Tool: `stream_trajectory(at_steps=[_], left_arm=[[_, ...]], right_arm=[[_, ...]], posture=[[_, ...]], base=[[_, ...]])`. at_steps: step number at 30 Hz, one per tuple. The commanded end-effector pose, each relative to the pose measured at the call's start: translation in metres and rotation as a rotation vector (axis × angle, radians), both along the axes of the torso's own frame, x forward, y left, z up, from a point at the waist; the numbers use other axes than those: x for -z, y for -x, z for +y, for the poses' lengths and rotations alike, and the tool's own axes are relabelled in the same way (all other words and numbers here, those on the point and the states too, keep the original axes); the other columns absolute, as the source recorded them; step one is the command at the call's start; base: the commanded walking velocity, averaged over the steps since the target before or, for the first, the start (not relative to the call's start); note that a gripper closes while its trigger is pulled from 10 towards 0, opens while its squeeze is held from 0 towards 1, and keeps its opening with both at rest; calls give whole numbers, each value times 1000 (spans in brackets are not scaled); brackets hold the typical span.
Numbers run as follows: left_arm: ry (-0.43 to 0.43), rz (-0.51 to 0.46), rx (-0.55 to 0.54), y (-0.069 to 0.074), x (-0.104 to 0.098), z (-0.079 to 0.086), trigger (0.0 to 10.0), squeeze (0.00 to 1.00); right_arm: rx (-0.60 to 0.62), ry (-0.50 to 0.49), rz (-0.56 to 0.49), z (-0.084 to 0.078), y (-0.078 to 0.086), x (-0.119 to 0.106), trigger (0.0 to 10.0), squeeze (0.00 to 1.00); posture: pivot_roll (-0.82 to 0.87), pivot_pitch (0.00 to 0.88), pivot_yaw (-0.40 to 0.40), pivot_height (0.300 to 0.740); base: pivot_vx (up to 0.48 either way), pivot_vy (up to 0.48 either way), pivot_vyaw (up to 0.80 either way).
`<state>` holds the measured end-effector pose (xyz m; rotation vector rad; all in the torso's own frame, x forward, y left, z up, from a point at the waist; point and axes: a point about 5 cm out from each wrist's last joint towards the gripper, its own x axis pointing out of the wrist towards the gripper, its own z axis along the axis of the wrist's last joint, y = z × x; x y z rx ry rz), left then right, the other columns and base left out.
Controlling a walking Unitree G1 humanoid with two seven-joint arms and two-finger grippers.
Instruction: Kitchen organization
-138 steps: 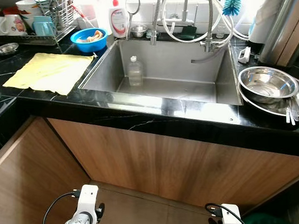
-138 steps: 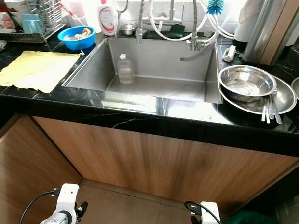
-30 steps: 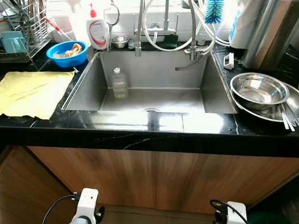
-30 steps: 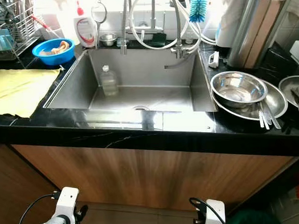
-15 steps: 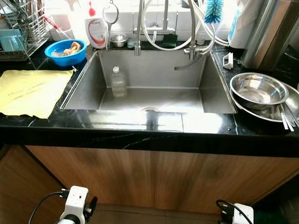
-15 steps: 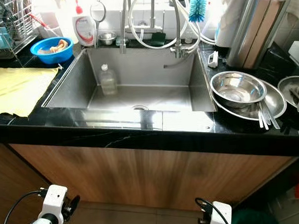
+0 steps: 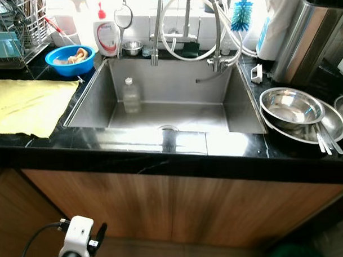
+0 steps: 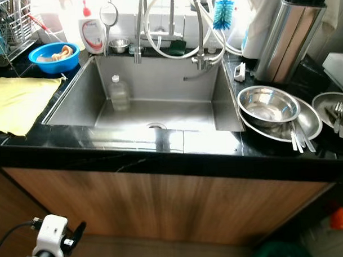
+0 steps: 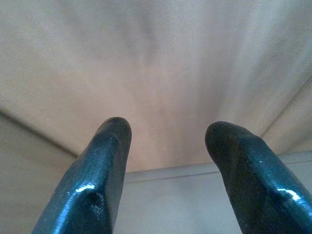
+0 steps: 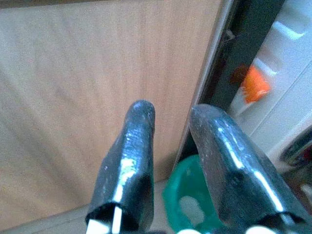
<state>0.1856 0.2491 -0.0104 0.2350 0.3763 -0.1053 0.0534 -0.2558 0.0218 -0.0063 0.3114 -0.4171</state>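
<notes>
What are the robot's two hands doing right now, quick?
Left gripper: jaws open, holding nothing, pointing at the wooden cabinet door.
Right gripper: jaws open a little, holding nothing, low beside the cabinet.

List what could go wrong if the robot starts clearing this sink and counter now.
1. The clear bottle stands upright on the sink floor, so a sideways nudge would likely topple it.
2. The steel bowls sit nested near the counter's front edge with utensils lying across the rim; lifting a bowl could send them sliding off.
3. Hoses loop around the faucet, where a reaching arm might snag. Both grippers, left and right, hang low before the cabinet doors.
</notes>
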Motion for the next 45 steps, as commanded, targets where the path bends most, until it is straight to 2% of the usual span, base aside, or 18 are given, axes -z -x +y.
stream_trajectory(at_steps=[1,4,7,9,14,16,20,22,24,25,27,31,35,38,39,40,41,45], left_arm=[[-3,-64,-44,-6,-15,8,10000,0],[-18,-200,-94,-23,-44,12,10000,0],[-19,-242,-108,-30,-53,13,10000,0],[-31,-344,-140,-44,-80,15,10000,0],[-34,-465,-142,-59,-112,7,10000,0],[-34,-529,-139,-68,-130,3,10000,0],[-9,-594,-134,-78,-150,-5,10000,0],[17,-656,-106,-91,-173,-19,10000,0],[26,-667,-100,-94,-177,-23,10000,0],[36,-679,-88,-98,-181,-27,10000,0],[43,-682,-77,-101,-182,-31,10000,0],[38,-676,-12,-111,-181,-44,10000,0],[71,-684,27,-127,-186,-57,10000,0],[90,-678,50,-136,-188,-65,10000,0],[98,-678,57,-137,-187,-68,10000,0],[105,-679,61,-138,-187,-70,10000,0],[108,-679,72,-139,-186,-73,10000,0],[134,-668,104,-143,-182,-86,10000,0]], right_arm=[[5,40,-40,-9,-8,-22,10000,0],[-6,121,-118,-22,-33,-48,10000,0],[-11,147,-143,-25,-42,-55,10000,0],[-10,165,-220,-23,-61,-77,10000,0],[-53,178,-272,-12,-79,-96,10000,0],[-53,192,-295,-9,-86,-103,10000,0],[-66,218,-302,-10,-93,-107,10000,0],[-41,210,-341,-12,-102,-117,10000,0],[-46,207,-355,-10,-105,-120,10000,0],[-41,199,-369,-9,-108,-122,10000,961],[-40,197,-378,-9,-111,-123,10000,1000],[-11,186,-399,-7,-116,-123,10000,1000],[74,57,-455,-11,-120,-123,10000,1000],[79,38,-456,-12,-124,-124,10000,1000],[69,44,-448,-11,-125,-124,10000,392],[62,49,-443,-11,-125,-123,10000,392],[59,50,-439,-10,-126,-122,10000,0],[44,8,-440,-4,-129,-118,10000,0]], posture=[[-57,0,-11,720],[-44,0,-18,720],[-44,0,-18,720],[-48,0,-16,720],[-41,0,-14,720],[-41,0,-12,720],[-47,0,-6,720],[-56,0,-1,720],[-59,0,1,720],[-62,0,1,720],[-63,0,0,720],[-83,0,6,720],[-88,0,9,720],[-96,0,13,720],[-100,0,15,720],[-100,0,15,720],[-100,0,17,720],[-106,0,27,720]], base=[[0,0,0],[0,0,0],[0,0,0],[0,0,0],[0,0,0],[0,0,0],[0,0,0],[0,0,0],[0,0,0],[0,0,0],[0,0,0],[0,0,0],[0,0,0],[0,0,0],[0,0,0],[0,0,0],[0,0,0],[0,0,0]])
